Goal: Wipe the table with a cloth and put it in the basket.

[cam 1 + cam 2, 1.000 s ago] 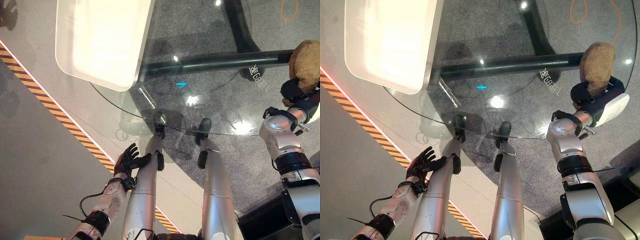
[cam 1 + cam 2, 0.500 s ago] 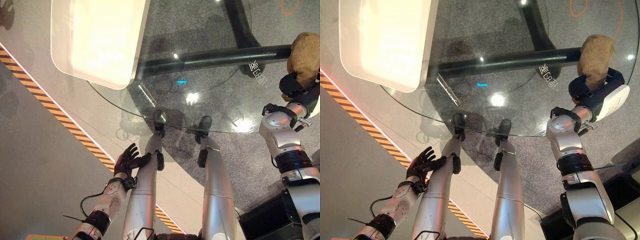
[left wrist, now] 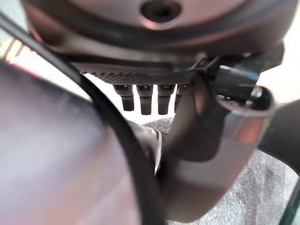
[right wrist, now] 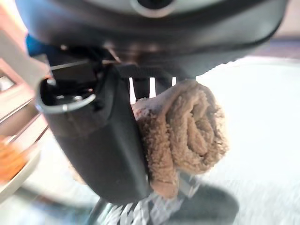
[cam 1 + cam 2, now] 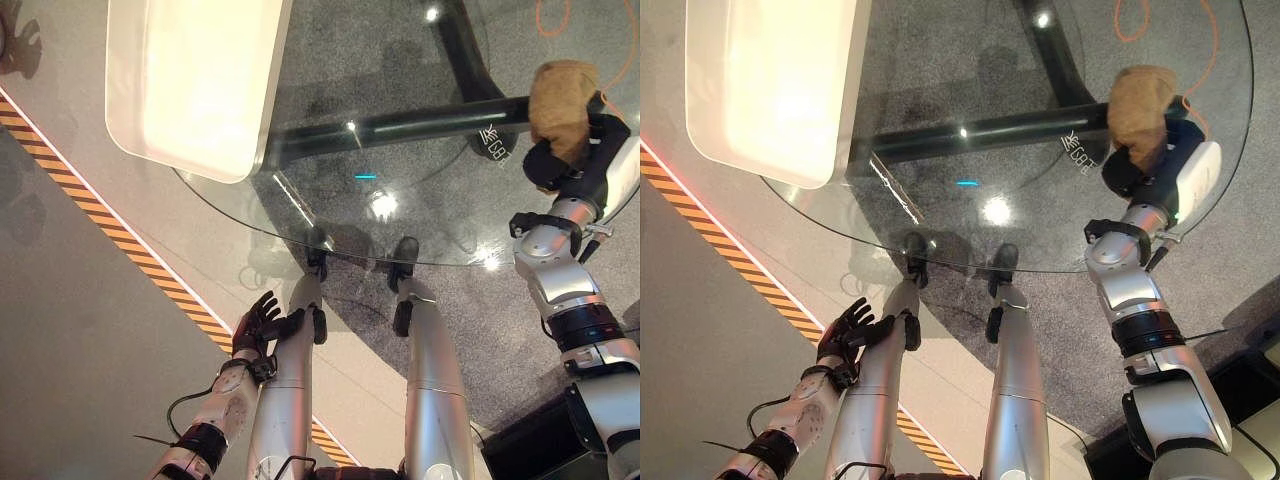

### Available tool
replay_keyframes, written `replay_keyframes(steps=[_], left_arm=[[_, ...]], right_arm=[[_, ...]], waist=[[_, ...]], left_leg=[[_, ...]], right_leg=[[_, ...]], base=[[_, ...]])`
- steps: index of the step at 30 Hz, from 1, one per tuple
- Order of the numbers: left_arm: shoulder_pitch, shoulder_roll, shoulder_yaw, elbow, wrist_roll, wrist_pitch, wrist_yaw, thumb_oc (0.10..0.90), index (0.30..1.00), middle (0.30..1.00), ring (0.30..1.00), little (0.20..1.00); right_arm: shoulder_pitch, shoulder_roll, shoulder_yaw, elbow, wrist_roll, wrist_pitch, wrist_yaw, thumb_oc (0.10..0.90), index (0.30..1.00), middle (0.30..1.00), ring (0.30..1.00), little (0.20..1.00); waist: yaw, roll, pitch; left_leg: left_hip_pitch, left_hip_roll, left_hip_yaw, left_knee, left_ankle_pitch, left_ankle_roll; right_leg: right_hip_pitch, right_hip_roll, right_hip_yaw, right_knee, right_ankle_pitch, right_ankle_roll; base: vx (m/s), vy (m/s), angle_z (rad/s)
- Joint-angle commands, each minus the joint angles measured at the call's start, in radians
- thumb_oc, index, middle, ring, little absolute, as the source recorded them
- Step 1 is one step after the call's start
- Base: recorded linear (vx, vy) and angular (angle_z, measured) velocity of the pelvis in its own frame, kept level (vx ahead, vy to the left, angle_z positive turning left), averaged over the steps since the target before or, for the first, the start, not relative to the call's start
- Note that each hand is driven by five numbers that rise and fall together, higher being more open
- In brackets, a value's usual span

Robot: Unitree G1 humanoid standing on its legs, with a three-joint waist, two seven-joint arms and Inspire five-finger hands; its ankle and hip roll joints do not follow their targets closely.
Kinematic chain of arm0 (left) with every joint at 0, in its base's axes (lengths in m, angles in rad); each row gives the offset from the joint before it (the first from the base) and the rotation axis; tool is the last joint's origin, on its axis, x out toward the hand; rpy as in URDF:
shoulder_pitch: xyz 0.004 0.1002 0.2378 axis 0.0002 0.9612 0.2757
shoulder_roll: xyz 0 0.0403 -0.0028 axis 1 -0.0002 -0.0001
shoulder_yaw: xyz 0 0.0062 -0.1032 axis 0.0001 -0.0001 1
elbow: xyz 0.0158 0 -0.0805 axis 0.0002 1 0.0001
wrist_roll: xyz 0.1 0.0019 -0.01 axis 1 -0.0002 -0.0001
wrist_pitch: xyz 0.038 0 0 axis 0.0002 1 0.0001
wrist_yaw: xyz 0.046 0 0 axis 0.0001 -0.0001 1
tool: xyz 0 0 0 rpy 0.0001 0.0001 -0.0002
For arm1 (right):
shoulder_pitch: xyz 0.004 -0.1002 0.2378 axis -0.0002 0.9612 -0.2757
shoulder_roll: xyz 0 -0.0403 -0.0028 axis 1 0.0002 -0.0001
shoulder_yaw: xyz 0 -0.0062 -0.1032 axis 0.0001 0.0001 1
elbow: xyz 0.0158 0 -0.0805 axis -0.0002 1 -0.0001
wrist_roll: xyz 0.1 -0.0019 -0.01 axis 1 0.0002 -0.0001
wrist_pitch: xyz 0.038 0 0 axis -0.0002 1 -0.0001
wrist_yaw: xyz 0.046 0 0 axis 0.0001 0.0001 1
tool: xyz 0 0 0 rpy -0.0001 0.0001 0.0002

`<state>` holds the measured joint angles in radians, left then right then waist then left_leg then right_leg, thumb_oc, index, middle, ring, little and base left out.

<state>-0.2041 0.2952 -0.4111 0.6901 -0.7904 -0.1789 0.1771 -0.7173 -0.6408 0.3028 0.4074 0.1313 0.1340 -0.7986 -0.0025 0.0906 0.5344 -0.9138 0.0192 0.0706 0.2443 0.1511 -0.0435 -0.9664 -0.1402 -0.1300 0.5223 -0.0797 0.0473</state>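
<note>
Right hand: my right hand (image 5: 1155, 170) is raised over the right edge of the round glass table (image 5: 940, 235), fingers curled round the cloth (image 5: 1137, 105)
Cloth: brown terry, bunched into a roll (image 4: 187, 136), clamped between my thumb and fingers; it sits above the glass near the table's right rim
Left hand: my left hand (image 5: 258, 322) is level with the table top beside my left side, off the table, just outside its near edge, fingers spread and relaxed, holding nothing
White tray: a white rectangular tray (image 5: 190, 85) rests on the table's far-left part, overhanging the left edge
Floor: orange-and-black striped tape (image 5: 120, 235) runs diagonally left of the table
</note>
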Motion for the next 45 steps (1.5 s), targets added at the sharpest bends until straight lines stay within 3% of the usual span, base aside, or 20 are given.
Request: replay_keyframes(steps=[1, 9, 19, 31, 45], left_arm=[[0.094, -0.019, -0.024, 0.009, 0.047, -0.010, -0.010, 0.800, 0.900, 0.900, 0.900, 0.900], [0.092, -0.029, -0.025, 0.012, 0.060, -0.003, -0.011, 0.800, 0.900, 0.900, 0.900, 0.900], [0.079, -0.056, -0.031, 0.014, 0.078, 0.008, 0.004, 0.800, 0.900, 0.900, 0.900, 0.900], [0.062, -0.058, -0.026, 0.009, 0.069, -0.004, 0.009, 0.800, 0.900, 0.900, 0.900, 0.900], [0.072, -0.041, -0.033, -0.019, 0.050, -0.009, 0.031, 0.800, 0.900, 0.900, 0.900, 0.900]], right_arm=[[-0.023, 0.052, 0.140, -0.125, -0.076, -0.045, 0.133, 0.100, 0.300, 0.300, 0.300, 0.200], [-0.038, 0.118, 0.187, -0.195, -0.079, -0.045, 0.151, 0.100, 0.300, 0.300, 0.300, 0.200], [-0.056, 0.198, 0.234, -0.240, -0.025, 0.006, 0.150, 0.100, 0.300, 0.300, 0.300, 0.200], [-0.027, 0.223, 0.303, -0.321, 0.125, -0.097, 0.348, 0.100, 0.300, 0.300, 0.300, 0.200], [0.035, 0.184, 0.269, -0.419, 0.189, -0.166, 0.340, 0.100, 0.300, 0.300, 0.300, 0.200]], waist=[[0.039, 0.021, -0.014], [0.046, 0.019, -0.014], [0.054, 0.018, -0.014], [0.050, 0.012, -0.014], [0.032, -0.008, -0.014]], left_leg=[[-0.002, -0.073, 0.059, 0.176, -0.236, 0.022], [0.005, -0.074, 0.061, 0.174, -0.234, 0.021], [0.001, -0.072, 0.062, 0.178, -0.233, 0.022], [0.005, -0.067, 0.071, 0.181, -0.229, 0.018], [0.017, -0.056, 0.074, 0.177, -0.226, 0.017]], right_leg=[[0.009, 0.022, -0.033, -0.164, 0.107, 0.053], [0.016, 0.019, -0.038, -0.163, 0.104, 0.054], [0.009, 0.012, -0.039, -0.159, 0.106, 0.053], [0.008, 0.010, -0.038, -0.152, 0.105, 0.054], [0.017, 0.021, -0.036, -0.152, 0.110, 0.053]], base=[[0.00, 0.000, 0.00], [0.00, 0.002, 0.00], [0.00, 0.006, 0.01], [0.00, 0.000, 0.00], [0.00, -0.015, 0.05]])
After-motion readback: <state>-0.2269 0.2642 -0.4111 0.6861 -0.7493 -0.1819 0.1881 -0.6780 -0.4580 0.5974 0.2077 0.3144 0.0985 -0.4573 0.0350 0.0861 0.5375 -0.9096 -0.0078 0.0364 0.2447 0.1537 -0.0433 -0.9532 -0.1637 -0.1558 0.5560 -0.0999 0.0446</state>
